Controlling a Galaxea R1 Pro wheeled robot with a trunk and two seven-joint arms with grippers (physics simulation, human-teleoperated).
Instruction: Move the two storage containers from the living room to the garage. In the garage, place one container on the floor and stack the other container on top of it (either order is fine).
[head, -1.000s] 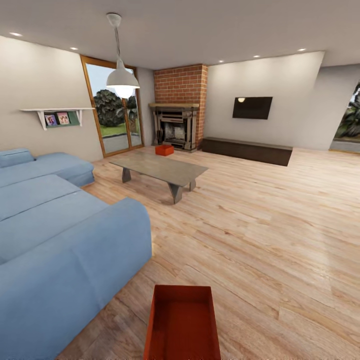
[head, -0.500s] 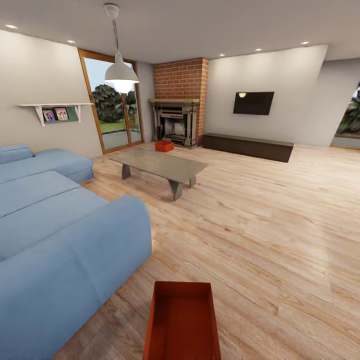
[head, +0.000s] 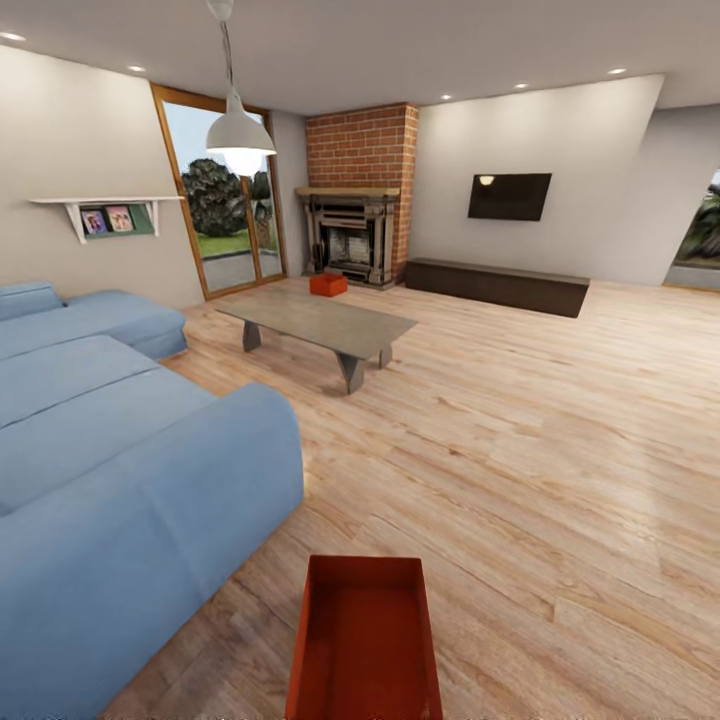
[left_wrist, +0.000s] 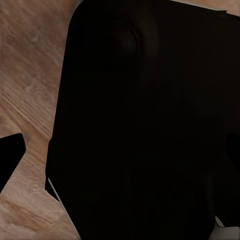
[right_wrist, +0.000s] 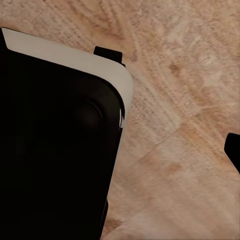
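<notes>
Still early | near storage container (head: 365, 640) on living room wood floor (head: 520, 450) beside blue sofa (head: 120, 470) | far storage container (head: 328, 285) by brick fireplace (head: 360, 200), beyond grey coffee table (head: 320, 325) | neither in garage | pincer states: cannot tell.

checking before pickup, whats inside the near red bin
The near storage container looks empty: bare red-orange floor and inner walls. Its nearest end is cut off by the head view's lower edge, so that part can't be checked.
</notes>
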